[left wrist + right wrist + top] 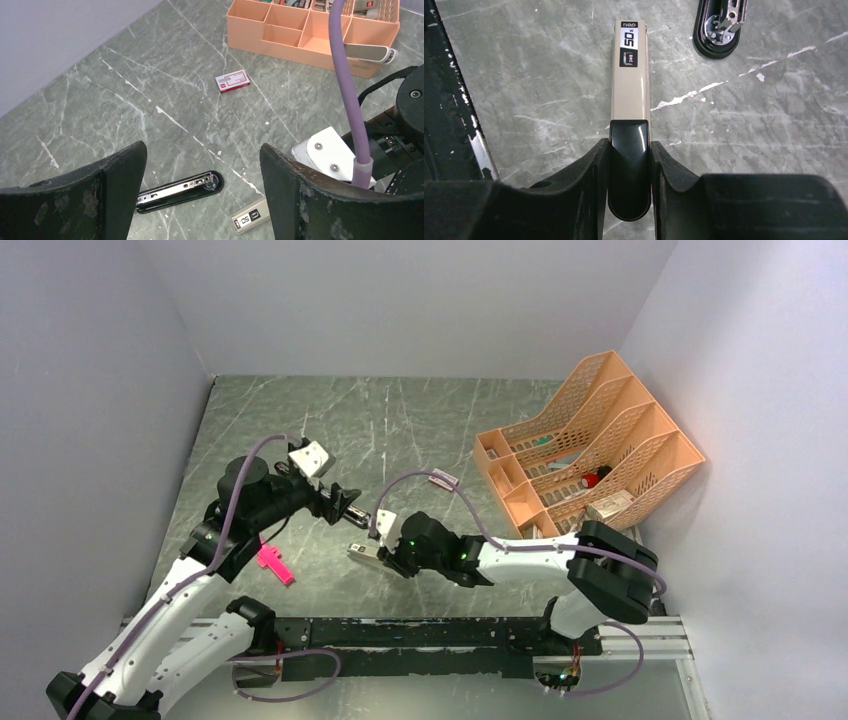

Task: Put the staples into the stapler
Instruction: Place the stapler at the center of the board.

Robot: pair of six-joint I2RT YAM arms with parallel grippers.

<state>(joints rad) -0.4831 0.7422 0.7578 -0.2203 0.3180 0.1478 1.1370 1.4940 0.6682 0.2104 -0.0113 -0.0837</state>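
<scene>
Stapler (180, 190) first, from the left wrist: the glossy black one lies flat on the table (125, 100) with its chrome rail facing up. The left gripper (201, 150) hangs above it, jaws wide apart and nothing between them. A staple box (232, 81) with a red-and-white label lies farther out, well apart from the stapler and near the orange organiser (300, 52). The box looks closed, and no loose staples show anywhere.

From the right wrist: the right gripper (630, 150) is clamped on the black end of a silver-grey stapler (630, 70), a different tool. Its tip points near the black stapler's rounded end.

From above: both grippers meet around the middle of the table, and the black stapler is mostly hidden under the left one. A pink cross-shaped piece (274, 563) lies toward the near left corner, and the organiser stands in the far right corner.

My judgement is that loading has not begun. The rail appears exposed, but strips have yet to leave the box and go into it.
</scene>
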